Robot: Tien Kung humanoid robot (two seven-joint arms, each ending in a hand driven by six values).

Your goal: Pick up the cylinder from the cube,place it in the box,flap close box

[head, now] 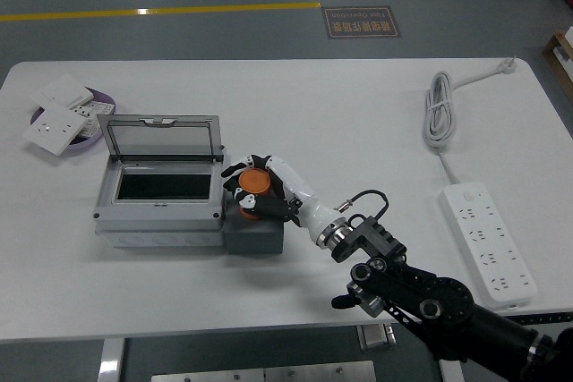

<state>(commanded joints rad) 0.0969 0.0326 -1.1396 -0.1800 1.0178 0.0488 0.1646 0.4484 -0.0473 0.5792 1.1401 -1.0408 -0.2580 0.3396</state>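
An orange cylinder (254,183) stands on a dark grey cube (253,233) just right of the grey box (159,218). The box's clear lid (162,138) stands open and tilted back, showing a dark inside (164,187). My right hand (260,190), white with black fingers, reaches in from the lower right and its fingers are curled around the cylinder. The cylinder still seems to rest on the cube. The left arm is out of view.
A purple dish (97,106) with white wall switches (60,126) lies at the far left. A white power strip (484,239) and its coiled cable (439,110) lie on the right. The table's near edge (179,337) runs along the bottom.
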